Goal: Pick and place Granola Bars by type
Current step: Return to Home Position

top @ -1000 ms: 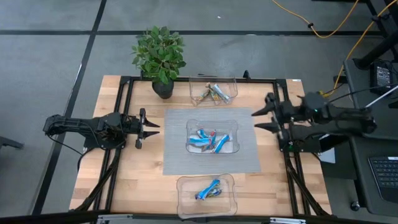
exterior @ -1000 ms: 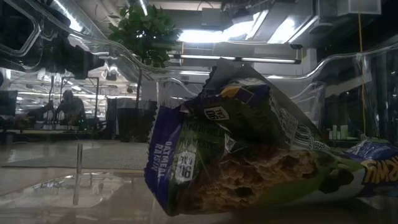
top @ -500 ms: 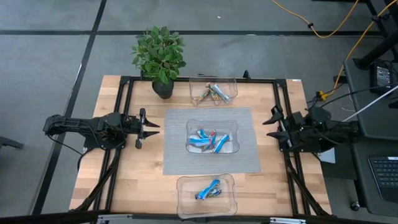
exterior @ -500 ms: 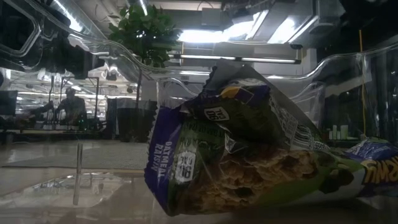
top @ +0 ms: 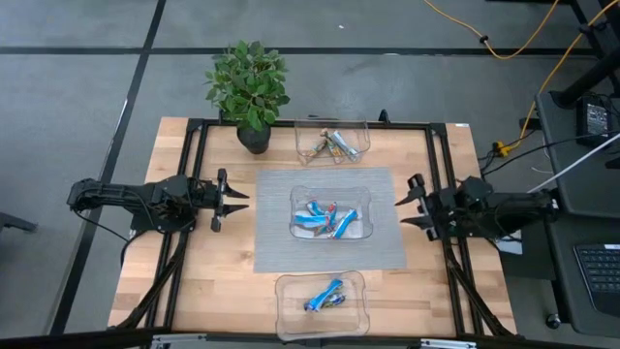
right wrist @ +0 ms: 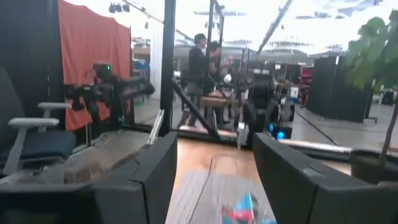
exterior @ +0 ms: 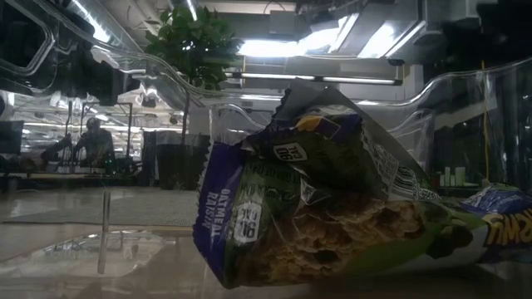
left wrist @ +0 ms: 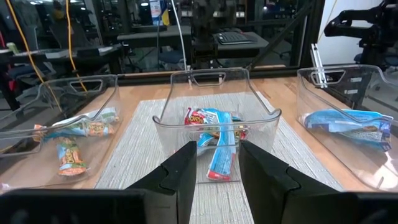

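High view: bars (top: 327, 219) lie in three bins (top: 366, 194) down the frame's centre. Left jaws sit centre-left, right jaws centre-right — both spread, empty. Low view: bars lie close up. Left wrist view — bars in every bin.

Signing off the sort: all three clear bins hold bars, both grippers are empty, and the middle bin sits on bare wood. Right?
One thing is off: the middle bin sits on a grey mat, not bare wood, as the high view shows. The rest stands.
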{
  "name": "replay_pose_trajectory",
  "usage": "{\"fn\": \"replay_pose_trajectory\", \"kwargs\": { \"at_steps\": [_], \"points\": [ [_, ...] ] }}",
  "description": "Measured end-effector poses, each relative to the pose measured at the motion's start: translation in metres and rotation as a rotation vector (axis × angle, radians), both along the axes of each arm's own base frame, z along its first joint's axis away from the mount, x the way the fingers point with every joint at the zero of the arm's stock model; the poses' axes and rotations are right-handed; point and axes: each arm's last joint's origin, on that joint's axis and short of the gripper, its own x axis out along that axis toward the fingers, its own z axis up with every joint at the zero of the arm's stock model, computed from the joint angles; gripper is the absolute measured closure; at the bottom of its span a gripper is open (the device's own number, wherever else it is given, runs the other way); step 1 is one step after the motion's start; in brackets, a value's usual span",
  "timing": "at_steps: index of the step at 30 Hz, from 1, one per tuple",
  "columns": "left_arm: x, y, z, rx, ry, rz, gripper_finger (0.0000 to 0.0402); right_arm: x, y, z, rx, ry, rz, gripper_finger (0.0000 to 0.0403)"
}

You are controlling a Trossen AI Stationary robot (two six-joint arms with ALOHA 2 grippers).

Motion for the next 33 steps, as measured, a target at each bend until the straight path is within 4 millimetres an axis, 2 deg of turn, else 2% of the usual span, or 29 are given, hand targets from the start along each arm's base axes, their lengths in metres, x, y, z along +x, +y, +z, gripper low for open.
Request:
{"fn": "replay_pose_trajectory", "kwargs": {
  "at_steps": [5, 16, 22, 27, 33],
  "points": [
    [0.0, 0.0, 0.0, 0.0, -0.001, 0.0, 0.0288, 0.003, 0.0, -0.013, -0.013, 0.1, -0.002, 0.0189],
    [0.0, 0.0, 0.0, 0.0, -0.001, -0.001, 0.0288, 0.005, -0.003, -0.021, -0.058, 0.169, -0.106, 0.0189],
    [0.0, 0.0, 0.0, 0.0, -0.001, -0.001, 0.0288, 0.01, -0.006, -0.029, -0.05, 0.268, -0.225, 0.0189],
    [0.0, 0.0, 0.0, 0.0, -0.001, -0.001, 0.0288, 0.013, -0.006, -0.034, -0.037, 0.33, -0.23, 0.0189],
    [0.0, 0.0, 0.0, 0.0, -0.001, -0.001, 0.0288, 0.014, -0.006, -0.036, -0.148, 0.332, -0.234, 0.0189]
  ]
}}
